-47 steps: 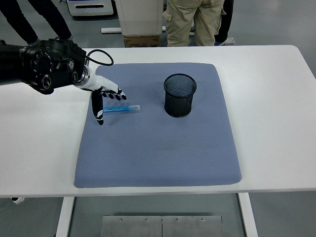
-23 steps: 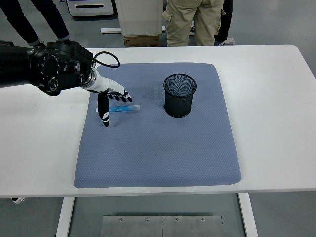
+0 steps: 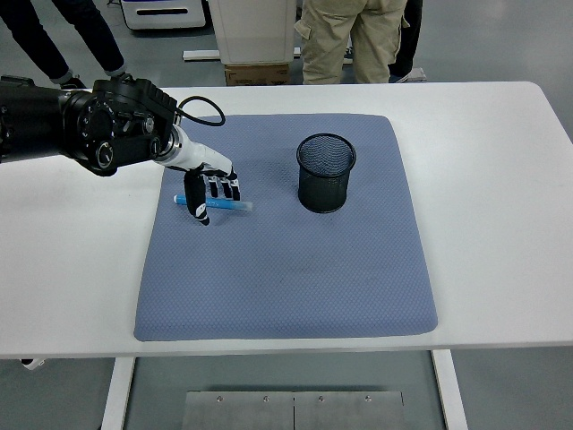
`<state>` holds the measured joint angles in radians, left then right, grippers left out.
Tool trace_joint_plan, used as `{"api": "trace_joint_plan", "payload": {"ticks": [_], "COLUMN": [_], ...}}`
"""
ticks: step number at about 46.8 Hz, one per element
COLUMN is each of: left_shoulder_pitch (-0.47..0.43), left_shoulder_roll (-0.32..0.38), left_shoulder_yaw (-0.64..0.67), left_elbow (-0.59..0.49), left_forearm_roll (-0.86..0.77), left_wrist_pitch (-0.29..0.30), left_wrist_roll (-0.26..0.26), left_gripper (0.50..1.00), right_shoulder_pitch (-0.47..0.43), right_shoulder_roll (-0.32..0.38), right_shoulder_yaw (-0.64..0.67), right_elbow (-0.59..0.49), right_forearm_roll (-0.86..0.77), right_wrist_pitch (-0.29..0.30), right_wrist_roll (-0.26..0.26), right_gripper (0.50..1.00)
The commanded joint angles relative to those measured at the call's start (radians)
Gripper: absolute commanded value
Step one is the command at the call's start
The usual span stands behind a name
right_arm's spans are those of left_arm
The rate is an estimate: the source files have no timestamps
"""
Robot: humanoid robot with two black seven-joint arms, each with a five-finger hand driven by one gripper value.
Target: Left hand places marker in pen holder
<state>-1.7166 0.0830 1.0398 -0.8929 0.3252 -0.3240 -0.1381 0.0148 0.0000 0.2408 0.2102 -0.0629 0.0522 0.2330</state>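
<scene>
The blue marker [image 3: 215, 203] lies flat on the grey-blue mat [image 3: 286, 269], off to the left of the black mesh pen holder [image 3: 326, 172] and well apart from it. Its long axis runs roughly left to right, the right-hand tip pointing loosely toward the holder and dipping a little toward the near edge of the bench [image 3: 501, 224]. The left hand [image 3: 208, 186] is right over the marker's middle, fingers pointing down and slightly spread, straddling the barrel: the thumb [image 3: 199, 208] reaches down on the side nearer me, the other fingers sit on the far side. They look to be at or just touching the marker, but I would not call it clamped yet; the marker appears to rest on the mat. So the grasp is across the short axis, near the middle, and closing the fingers seems the thing to do next. The carry afterwards would go rightward to the holder's open top. The right arm is not to be seen.
</scene>
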Motion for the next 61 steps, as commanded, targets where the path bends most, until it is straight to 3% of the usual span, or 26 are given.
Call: {"api": "trace_joint_plan", "payload": {"ticks": [1, 7, 19, 48, 61], "left_shoulder_pitch": [0.000, 0.000, 0.003, 0.005, 0.011], "left_shoulder_roll": [0.000, -0.002, -0.006, -0.023, -0.025], "left_shoulder_yaw": [0.000, -0.001, -0.011, -0.012, -0.012], "left_elbow": [0.000, 0.002, 0.002, -0.001, -0.008], "left_forearm_roll": [0.000, 0.000, 0.011, 0.064, 0.080], "left_wrist_pitch": [0.000, 0.000, 0.000, 0.065, 0.065], "left_wrist_roll": [0.000, 0.000, 0.032, 0.034, 0.032], "left_gripper": [0.777, 0.769, 0.660, 0.645, 0.607], "right_shoulder_pitch": [-0.001, 0.001, 0.001, -0.001, 0.001], "right_shoulder_roll": [0.000, 0.000, 0.000, 0.000, 0.000], "right_shoulder_yaw": [0.000, 0.000, 0.000, 0.000, 0.000], "right_elbow": [0.000, 0.000, 0.000, 0.000, 0.000], "right_forearm_roll": [0.001, 0.000, 0.000, 0.000, 0.000], "right_wrist_pitch": [0.000, 0.000, 0.000, 0.000, 0.000], "right_wrist_roll": [0.000, 0.000, 0.000, -0.001, 0.000], "right_gripper": [1.000, 1.000, 1.000, 1.000, 1.000]}}
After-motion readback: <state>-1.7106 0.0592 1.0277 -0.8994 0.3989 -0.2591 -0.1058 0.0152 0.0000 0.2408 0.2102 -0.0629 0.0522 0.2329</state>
